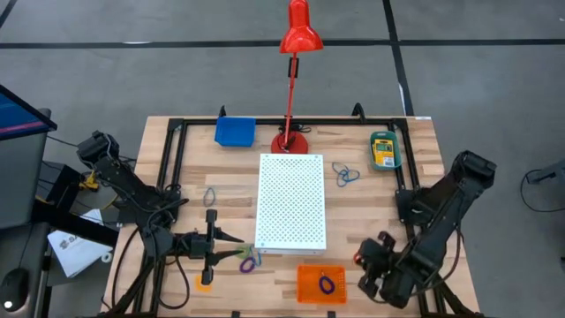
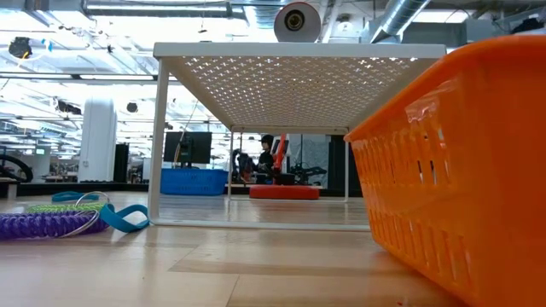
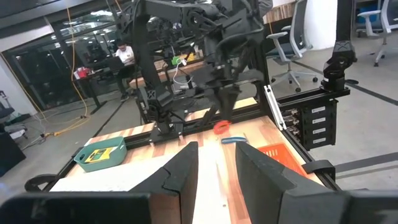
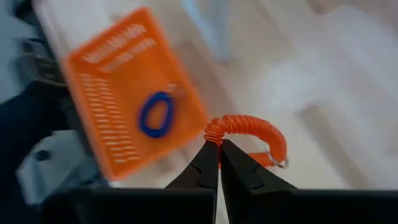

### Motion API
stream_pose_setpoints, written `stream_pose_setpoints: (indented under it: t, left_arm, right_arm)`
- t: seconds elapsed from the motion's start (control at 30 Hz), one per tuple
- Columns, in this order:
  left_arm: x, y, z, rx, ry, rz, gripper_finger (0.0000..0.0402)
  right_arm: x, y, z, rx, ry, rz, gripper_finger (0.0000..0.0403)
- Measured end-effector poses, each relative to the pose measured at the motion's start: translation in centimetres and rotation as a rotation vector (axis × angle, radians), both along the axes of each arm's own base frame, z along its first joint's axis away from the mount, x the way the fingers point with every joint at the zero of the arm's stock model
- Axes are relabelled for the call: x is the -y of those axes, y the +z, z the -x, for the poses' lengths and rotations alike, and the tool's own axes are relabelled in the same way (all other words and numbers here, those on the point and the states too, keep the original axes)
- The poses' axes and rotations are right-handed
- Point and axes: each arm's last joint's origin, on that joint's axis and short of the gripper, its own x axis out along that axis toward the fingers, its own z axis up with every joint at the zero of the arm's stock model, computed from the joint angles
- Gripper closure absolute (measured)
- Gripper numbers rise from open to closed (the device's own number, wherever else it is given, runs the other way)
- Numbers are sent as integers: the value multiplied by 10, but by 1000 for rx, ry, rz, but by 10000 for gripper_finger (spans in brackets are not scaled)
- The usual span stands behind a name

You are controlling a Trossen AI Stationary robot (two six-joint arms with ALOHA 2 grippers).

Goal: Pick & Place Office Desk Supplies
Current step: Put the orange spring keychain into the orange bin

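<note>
Right gripper [image 4: 219, 149] pinching orange coil loop [image 4: 245, 129], seemingly beside orange tray [image 4: 106, 99]

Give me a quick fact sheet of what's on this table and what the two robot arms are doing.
Table centre: white perforated board
Far edge: red desk lamp, blue tray, teal tray holding a crayon box
Near edge: orange tray with a blue coil loop inside
Right gripper: jaws shut on an orange coil loop, near the orange tray
Left gripper: jaws open, empty, by the purple and green coil loops
Loose: blue loops right of the board
</note>
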Motion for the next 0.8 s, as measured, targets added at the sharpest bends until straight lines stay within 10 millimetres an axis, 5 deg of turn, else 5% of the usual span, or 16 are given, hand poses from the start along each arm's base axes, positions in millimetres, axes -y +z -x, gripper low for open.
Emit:
stream_pose_setpoints:
  t: [0.43, 0.8]
  left_arm:
    - [1, -1, 1, -10, -4, -11, 300]
    - [1, -1, 1, -9, -7, -11, 300]
  right_arm:
    - [-59, -3, -54, 121, 145, -10, 403]
    - [-57, -20, -77, 59, 164, -11, 389]
